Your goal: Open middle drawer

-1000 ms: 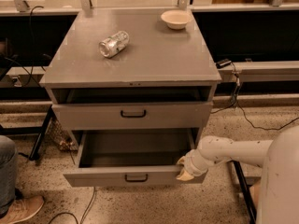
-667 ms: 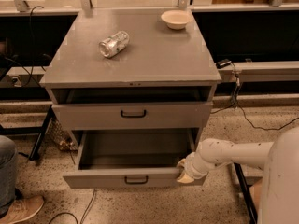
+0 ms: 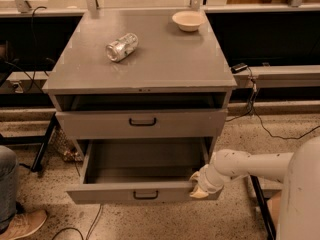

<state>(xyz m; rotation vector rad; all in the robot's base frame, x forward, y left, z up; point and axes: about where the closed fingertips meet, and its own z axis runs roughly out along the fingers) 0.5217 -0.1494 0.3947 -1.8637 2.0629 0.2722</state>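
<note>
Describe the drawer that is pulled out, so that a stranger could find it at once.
Start at the grey metal cabinet with a silver can and a pale bowl on top. Below its closed grey drawer is the wide grey metal drawer with a black loop handle. It alone is pulled out, and the robot's gripper is at its right front corner.

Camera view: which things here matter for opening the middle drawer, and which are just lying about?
For the job:
middle drawer, pulled out
gripper, at the drawer's front right corner

Lying about:
can, on its side on the cabinet top
bowl, at the back right of the cabinet top
</note>
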